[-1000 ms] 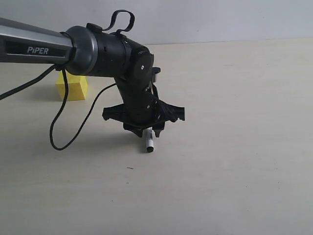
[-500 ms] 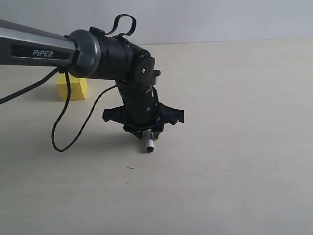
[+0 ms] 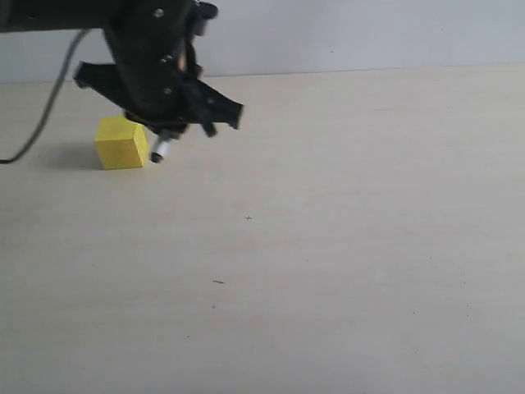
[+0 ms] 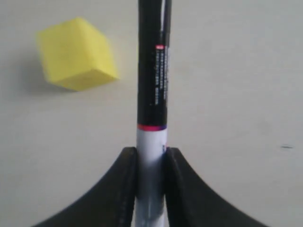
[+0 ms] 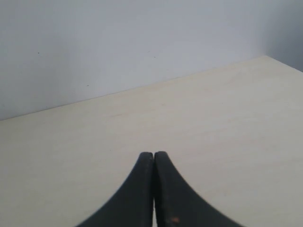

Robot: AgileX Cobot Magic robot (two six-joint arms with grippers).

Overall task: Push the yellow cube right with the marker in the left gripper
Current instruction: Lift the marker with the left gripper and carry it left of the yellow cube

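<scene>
The yellow cube (image 3: 121, 142) sits on the table at the far left of the exterior view; the left wrist view also shows the cube (image 4: 75, 53). My left gripper (image 3: 166, 131) hangs just right of the cube, shut on the marker (image 3: 160, 148), whose lower end points down beside the cube's right face. Whether it touches the cube I cannot tell. In the left wrist view the marker (image 4: 152, 90) runs out from between the jaws of the left gripper (image 4: 151, 153), black part ahead, white barrel clamped. My right gripper (image 5: 154, 156) is shut and empty, out of the exterior view.
A pale wooden table (image 3: 344, 246) spreads right of the cube, ending at a grey wall (image 3: 369, 33) behind. A black cable (image 3: 49, 98) hangs from the left arm at the far left.
The left arm has swung from the middle of the table up and to the left, carrying the marker to just right of the yellow cube. The cube has not moved.
</scene>
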